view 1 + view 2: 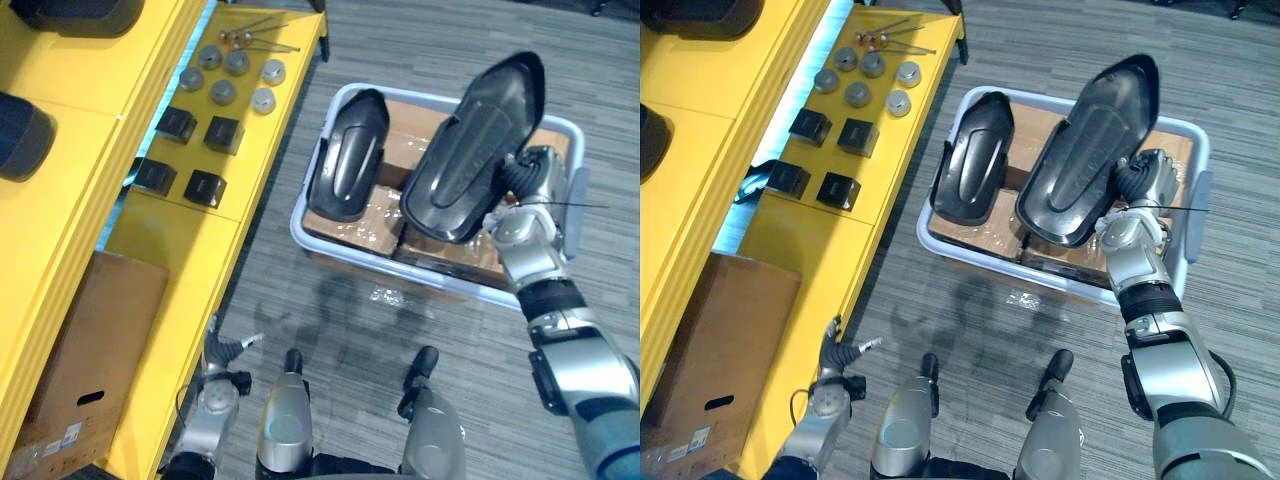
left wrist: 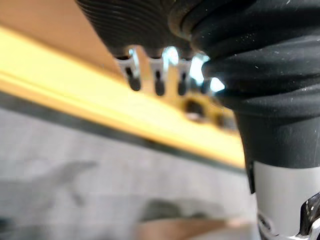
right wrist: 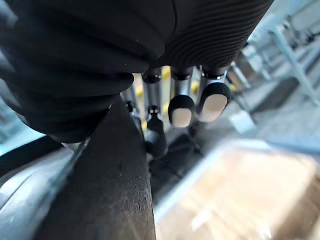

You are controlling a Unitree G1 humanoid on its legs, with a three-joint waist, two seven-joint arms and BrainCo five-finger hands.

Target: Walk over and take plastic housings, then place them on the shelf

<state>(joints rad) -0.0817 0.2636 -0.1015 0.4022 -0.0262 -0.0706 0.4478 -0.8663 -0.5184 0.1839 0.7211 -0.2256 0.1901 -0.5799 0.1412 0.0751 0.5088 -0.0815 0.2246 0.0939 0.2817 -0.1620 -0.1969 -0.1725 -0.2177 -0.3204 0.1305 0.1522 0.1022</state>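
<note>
Yellow metal shelf runs down the robot's left side, on grey carpet floor.
Pale blue-white plastic bin sits on the floor just beside the shelf. Inside it are taped brown cardboard boxes with two housings on top.
Large black elongated plastic housing is on the bin's right side, hollow side up and tilted. Its far tip reaches past the bin's far rim. Can't tell if the near end touches the cardboard.
Smaller black rounded plastic housing lies in the bin's left side, against the left wall and apart from the big one.
Flat brown cardboard box is on the shelf's near end, cut off by the view edge.
Two big dark objects at the shelf's far left are cut off, can't identify them.
Also on the shelf:
- four small black square blocks in a two-by-two group
- six grey round discs beyond them
- thin metal rods at the far end

Right robot hand is clamped on the large housing's right edge. The fingers curl over one face and the rim runs between them and the palm.
Left robot hand is low by the shelf's front edge, fingers loosely spread and holding nothing.
</note>
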